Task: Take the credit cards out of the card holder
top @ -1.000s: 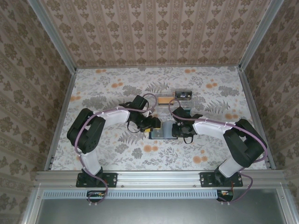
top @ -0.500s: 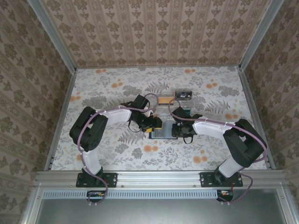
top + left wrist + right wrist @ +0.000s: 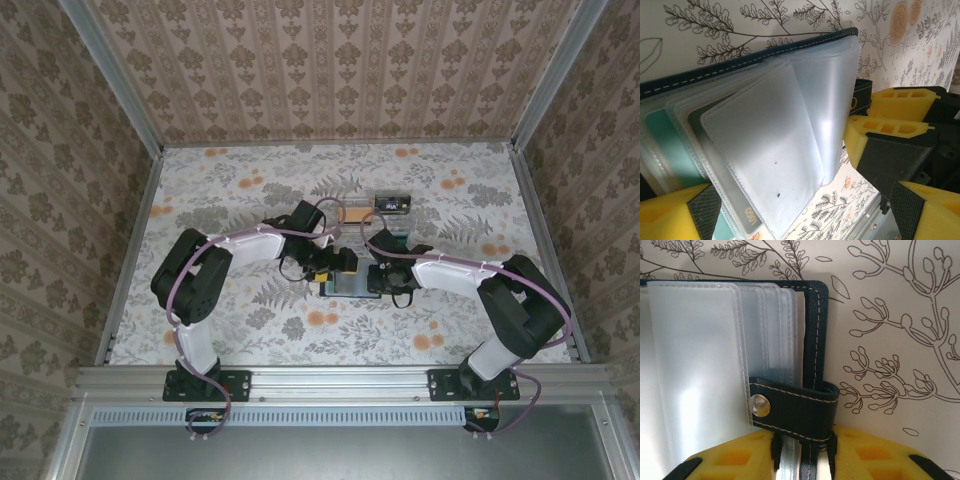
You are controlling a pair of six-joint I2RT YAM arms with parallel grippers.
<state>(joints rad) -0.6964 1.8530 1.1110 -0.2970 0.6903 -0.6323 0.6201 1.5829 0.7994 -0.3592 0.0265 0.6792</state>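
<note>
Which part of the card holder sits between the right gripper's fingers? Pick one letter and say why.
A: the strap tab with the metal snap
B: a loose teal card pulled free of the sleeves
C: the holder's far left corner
A: in the right wrist view the strap tab of the card holder, metal snap and all, runs down into the right gripper, with its yellow pads on either side.

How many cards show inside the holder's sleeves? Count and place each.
2. A teal card at far left; a darker card beside it, behind frosted sleeves. Others may be hidden.
</note>
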